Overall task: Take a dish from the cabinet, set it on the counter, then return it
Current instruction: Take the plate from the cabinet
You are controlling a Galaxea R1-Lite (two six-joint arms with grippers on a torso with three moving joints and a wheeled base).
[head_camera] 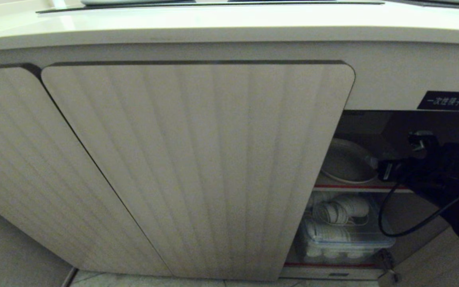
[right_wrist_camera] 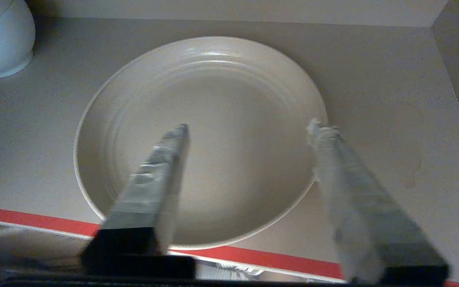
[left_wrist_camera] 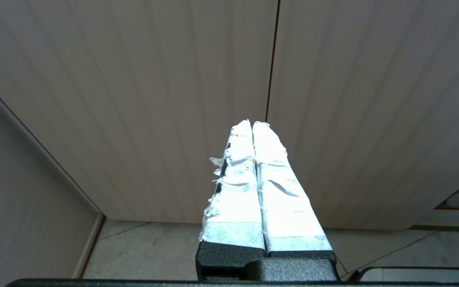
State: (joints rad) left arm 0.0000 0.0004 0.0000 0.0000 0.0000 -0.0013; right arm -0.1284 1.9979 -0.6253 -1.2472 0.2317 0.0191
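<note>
Round off-white shallow dish [right_wrist_camera: 213, 139] lies flat on the red-edged upper shelf [right_wrist_camera: 373, 99] inside the beige ribbed cabinet [head_camera: 197, 167]; right gripper [right_wrist_camera: 249, 129] fingers apart over it, gripping nothing; clear plastic bin [head_camera: 345, 239] below holds white cups; left gripper [left_wrist_camera: 252, 124] fingers together

One dish [right_wrist_camera: 213, 99] on shelf [right_wrist_camera: 373, 99] — two ribbed doors [head_camera: 197, 167] — one black label [head_camera: 444, 100].

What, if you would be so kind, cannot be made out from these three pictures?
- Head view: the dish is half hidden by the cabinet door.
- Head view: right gripper merges into shadow.
- Right wrist view: whether the fingers touch the dish; motion blur.
</note>
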